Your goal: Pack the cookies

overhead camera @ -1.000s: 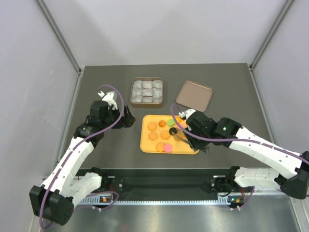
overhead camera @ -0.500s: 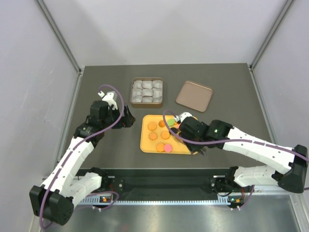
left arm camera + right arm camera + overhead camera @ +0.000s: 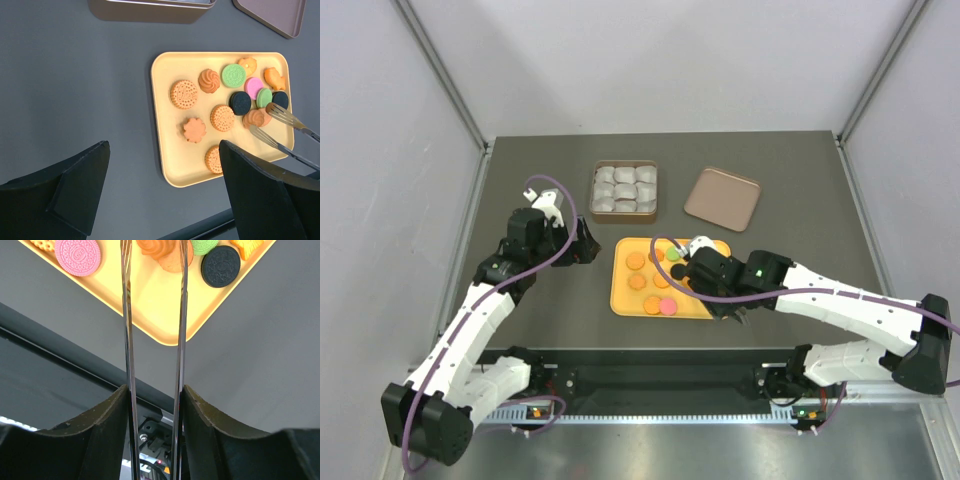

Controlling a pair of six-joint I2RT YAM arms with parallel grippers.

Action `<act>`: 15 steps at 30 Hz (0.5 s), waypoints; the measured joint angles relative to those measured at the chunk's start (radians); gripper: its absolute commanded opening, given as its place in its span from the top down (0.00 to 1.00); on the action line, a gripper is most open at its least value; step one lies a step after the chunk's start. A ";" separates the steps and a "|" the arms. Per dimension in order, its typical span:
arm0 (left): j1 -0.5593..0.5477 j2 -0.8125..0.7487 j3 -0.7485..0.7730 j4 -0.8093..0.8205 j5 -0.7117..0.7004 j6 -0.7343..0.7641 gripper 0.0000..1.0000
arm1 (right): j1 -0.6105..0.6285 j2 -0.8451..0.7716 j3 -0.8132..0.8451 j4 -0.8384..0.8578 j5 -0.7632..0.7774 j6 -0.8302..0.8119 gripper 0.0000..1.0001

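Dark table (image 3: 520,180) bears a yellow tray (image 3: 170,160) holding the cookies (image 3: 184,94). Left of it, the left gripper (image 3: 585,245) gapes empty. The right gripper (image 3: 153,390) clamps tongs (image 3: 127,340), which flank an orange swirl (image 3: 256,118). It is likely light, rigid and slick, so pinch opposite edges gently.

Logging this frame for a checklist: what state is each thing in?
Tin: open, lid off, paper cups inside.
Lid: lying on the table beside the tin.
Tray: loaded with cookies.
Left gripper: fingers open, empty.
Right gripper: shut on tongs.
Tongs: open, tips either side of an orange cookie.
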 measured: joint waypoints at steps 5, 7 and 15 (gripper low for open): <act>0.000 0.000 0.000 0.000 0.000 0.000 0.05 | 0.004 0.008 0.000 0.000 0.003 0.000 0.55; 0.000 0.000 0.000 0.000 0.000 0.000 0.05 | 0.005 0.016 0.000 0.000 0.004 0.000 0.55; 0.000 0.000 0.000 0.000 0.000 0.000 0.06 | 0.006 0.042 0.000 0.003 0.003 -0.001 0.55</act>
